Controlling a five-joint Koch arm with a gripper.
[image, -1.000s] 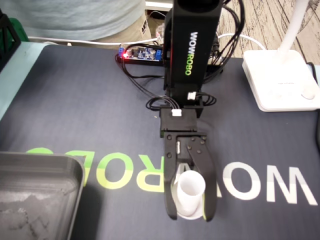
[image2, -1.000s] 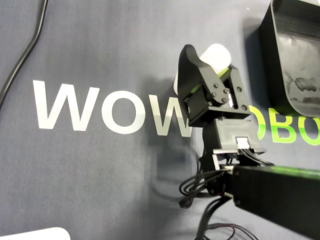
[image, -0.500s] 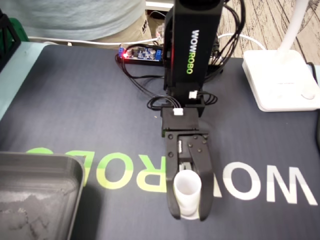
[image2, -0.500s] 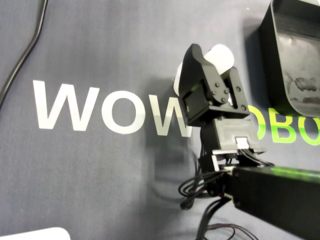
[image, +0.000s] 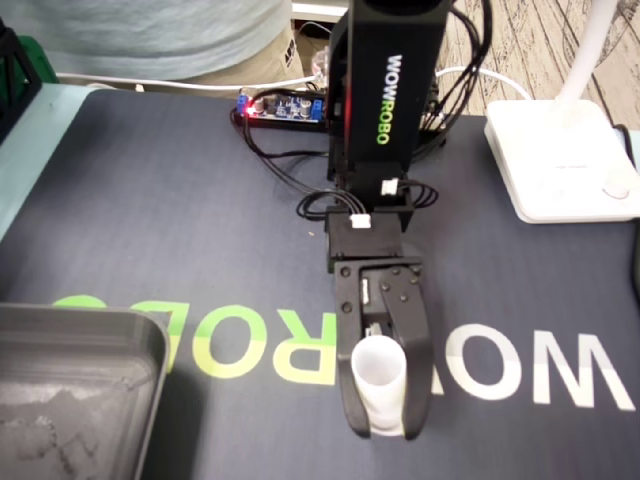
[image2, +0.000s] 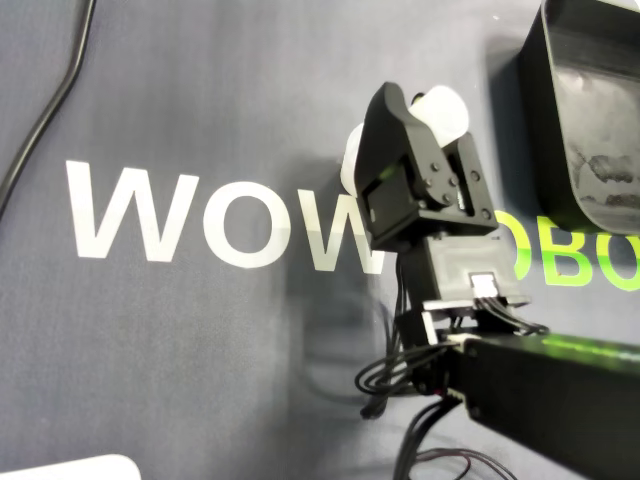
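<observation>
A small white cup (image: 378, 380) stands in another white cup on the dark mat between the two black fingers of my gripper (image: 386, 428), which is shut on it. The fingers press against both sides of the cup. In the overhead view the gripper (image2: 425, 120) covers part of the cup (image2: 445, 106); white shows on both sides of the near finger. The arm (image: 385, 90) reaches down from the top of the fixed view.
A grey tray (image: 110, 345) sits at the bottom left of the fixed view and at the top right of the overhead view (image2: 560, 110). A white lamp base (image: 560, 160) stands at the right. A circuit board (image: 285, 105) and cables lie behind the arm.
The fingers have closed in from a wide stance until they grip the cup. Gripper and cup have shifted slightly.
</observation>
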